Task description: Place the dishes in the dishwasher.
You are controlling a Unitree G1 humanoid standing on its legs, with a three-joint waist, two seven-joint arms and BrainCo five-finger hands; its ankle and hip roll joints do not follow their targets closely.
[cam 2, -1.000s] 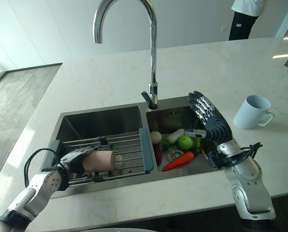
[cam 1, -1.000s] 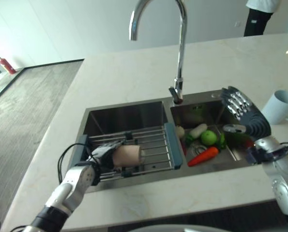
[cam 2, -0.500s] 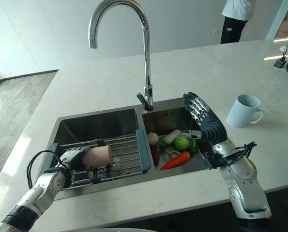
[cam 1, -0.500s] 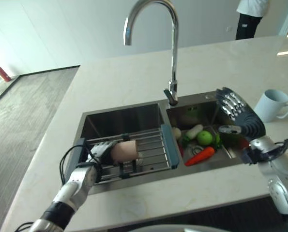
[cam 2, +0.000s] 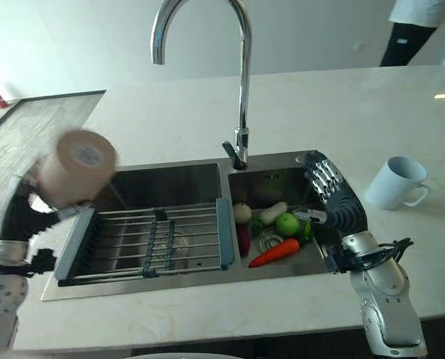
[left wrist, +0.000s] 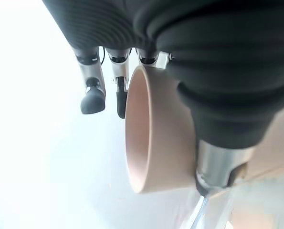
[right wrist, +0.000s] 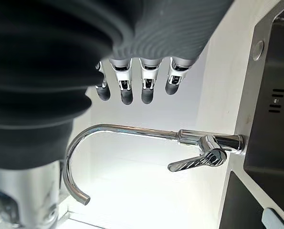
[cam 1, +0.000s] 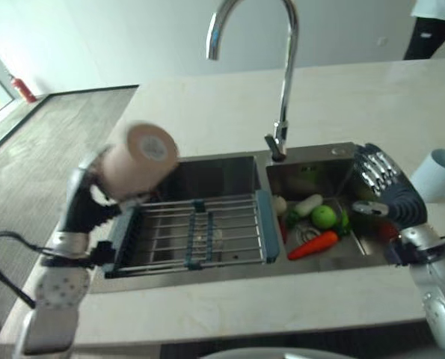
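Observation:
My left hand (cam 1: 95,196) is raised above the counter left of the sink and shut on a beige cup (cam 1: 138,155), whose base faces the camera. The left wrist view shows the cup (left wrist: 153,131) held between thumb and fingers (left wrist: 91,98). My right hand (cam 1: 387,191) hovers open over the right sink basin, fingers straight, holding nothing. A wire dish rack (cam 1: 196,235) with blue ends sits across the left basin. A white mug (cam 2: 401,182) stands on the counter right of the sink.
The right basin holds a carrot (cam 1: 313,244), a green apple (cam 1: 324,217) and other vegetables. A tall chrome faucet (cam 1: 282,90) rises behind the sink (cam 1: 207,168). A person (cam 2: 413,22) stands at the far right beyond the counter.
My left hand has lifted the beige cup off the dish rack and swung it up and left above the counter. The right hand stays over the right basin.

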